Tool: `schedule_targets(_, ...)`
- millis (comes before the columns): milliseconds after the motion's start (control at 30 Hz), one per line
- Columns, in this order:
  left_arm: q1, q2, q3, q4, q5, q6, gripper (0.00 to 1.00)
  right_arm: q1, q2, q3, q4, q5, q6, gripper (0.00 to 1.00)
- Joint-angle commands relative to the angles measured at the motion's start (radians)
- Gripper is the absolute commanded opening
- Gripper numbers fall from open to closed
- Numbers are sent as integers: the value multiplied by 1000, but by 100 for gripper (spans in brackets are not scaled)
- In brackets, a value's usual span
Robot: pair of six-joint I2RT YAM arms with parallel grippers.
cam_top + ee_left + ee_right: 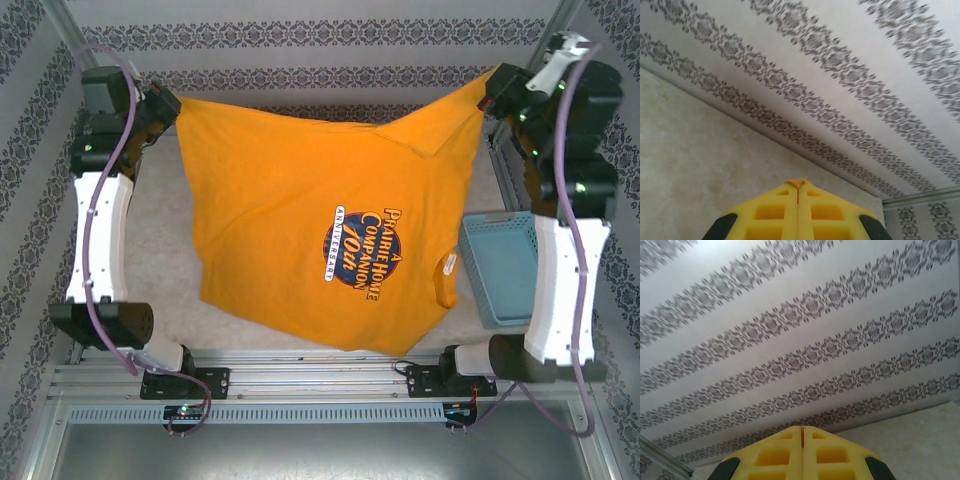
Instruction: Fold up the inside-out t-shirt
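The mustard-orange t-shirt (310,210) hangs spread above the table, stretched between both arms, with a dark round print (368,245) facing up and its collar toward the near right. My left gripper (172,103) is shut on the shirt's far left corner; a nub of orange cloth (799,183) pokes out between its yellow fingers (775,212). My right gripper (492,92) is shut on the far right corner; a thin orange line of cloth (802,432) shows between its closed fingers (830,455).
A light-blue plastic basket (500,265) stands on the table at the right, partly under the shirt's edge. The patterned back wall (320,35) is just beyond both grippers. Bare tabletop (160,260) lies left of the shirt.
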Motion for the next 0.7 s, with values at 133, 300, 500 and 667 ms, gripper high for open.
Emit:
schedule_targets(133,16,211,248,-3,24,53,0,-7,154,39,216,-38,-6,0)
schedule_targets(300,55,435,703,-121,46,44,0,-7,313,292,241,-40,13,0)
schedule_targets(500,143,472,848,72,129,-72,0,-7,543,792,175,-26,45,0)
schedule_targets(667,179,451,838,141,175,-54,0,-5,539,755,270,-70,67,0)
